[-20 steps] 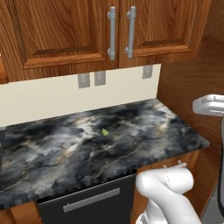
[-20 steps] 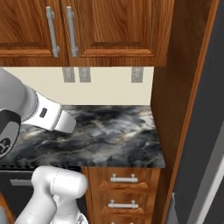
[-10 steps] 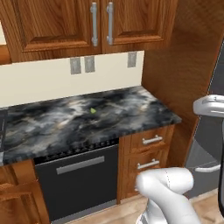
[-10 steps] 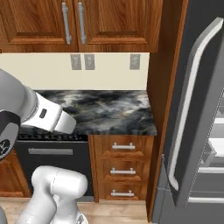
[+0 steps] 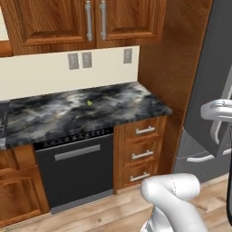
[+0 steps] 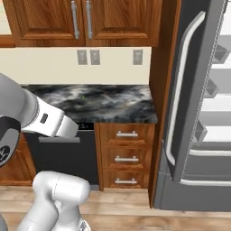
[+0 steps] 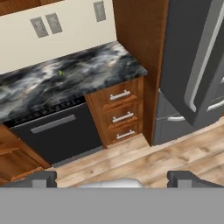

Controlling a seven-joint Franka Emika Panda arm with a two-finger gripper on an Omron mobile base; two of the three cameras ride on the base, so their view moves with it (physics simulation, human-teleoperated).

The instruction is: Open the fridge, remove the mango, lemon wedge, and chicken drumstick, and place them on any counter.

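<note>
1. The gripper is spread wide with nothing between its fingers, hanging above the wood floor.
2. In the hand view, three drawers stand at 12 o'clock from the fingers, with a black dishwasher just at their 9 o'clock side.
3. Above both runs the counter; the lemon wedge lies on it, a tiny green speck toward the back wall, well apart from the edges.
4. Wall outlets sit at 12 o'clock from the wedge, under wooden cupboards.
5. A tall wooden panel stands between counter and fridge.
6. In the right base view, at 3 o'clock, the fridge door stands open, its white handle facing the room, white shelves showing behind it.
7. I cannot make out the mango or drumstick.
</note>
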